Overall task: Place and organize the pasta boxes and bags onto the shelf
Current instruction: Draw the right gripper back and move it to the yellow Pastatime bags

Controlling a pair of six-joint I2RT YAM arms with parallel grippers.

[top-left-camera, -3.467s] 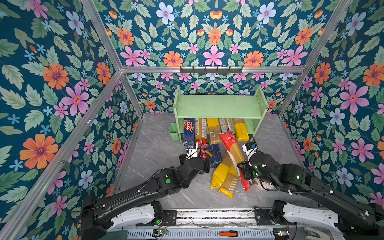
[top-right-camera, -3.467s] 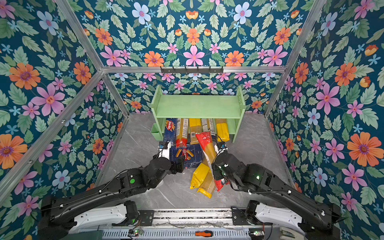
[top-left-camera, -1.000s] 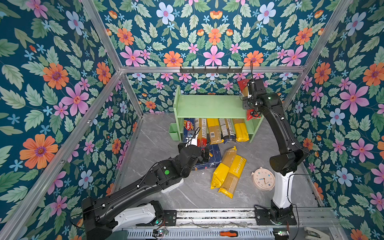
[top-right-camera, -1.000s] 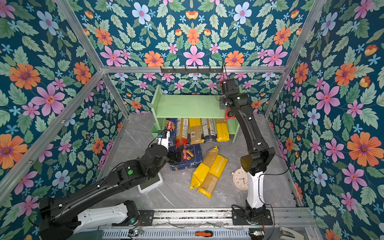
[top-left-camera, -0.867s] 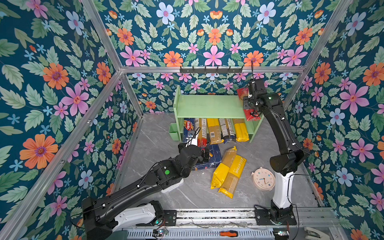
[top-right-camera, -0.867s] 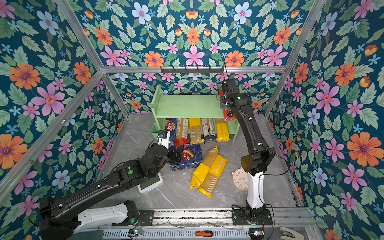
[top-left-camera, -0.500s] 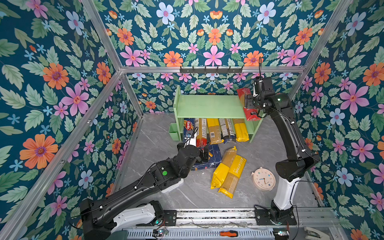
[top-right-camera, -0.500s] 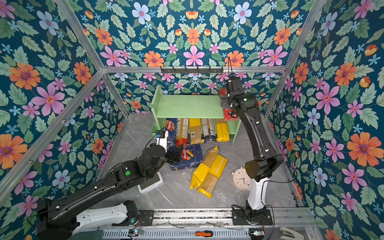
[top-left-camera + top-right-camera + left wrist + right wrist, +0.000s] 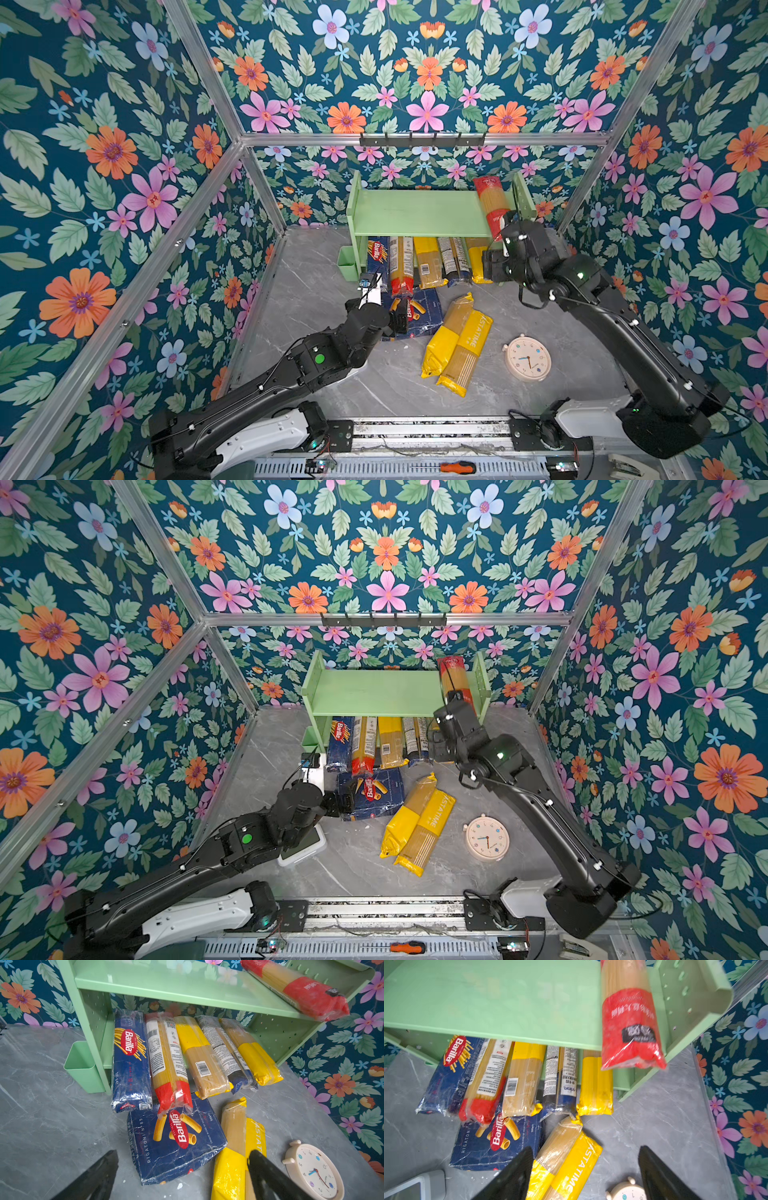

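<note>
Red-banded spaghetti bag (image 9: pixel 492 208) lay on the top tier of the shelf (image 9: pixel 415 212), right end, long axis front-to-back, near end overhanging the front edge. Right gripper (image 9: pixel 585 1148), clamped on it a second earlier, had backed off, jaws apart, empty. Left gripper (image 9: pixel 182 1152) gaped empty.

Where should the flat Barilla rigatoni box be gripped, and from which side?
Probably its near, free end, from above on the robot's side: the rigatoni box lies flat, a red-ended bag overlaps its far edge, yellow bags lie beside its right.

Pale green shelf (image 9: pixel 415 212), red-ended bag (image 9: pixel 492 203), floral teal walls (image 9: pixel 124 166)
</note>
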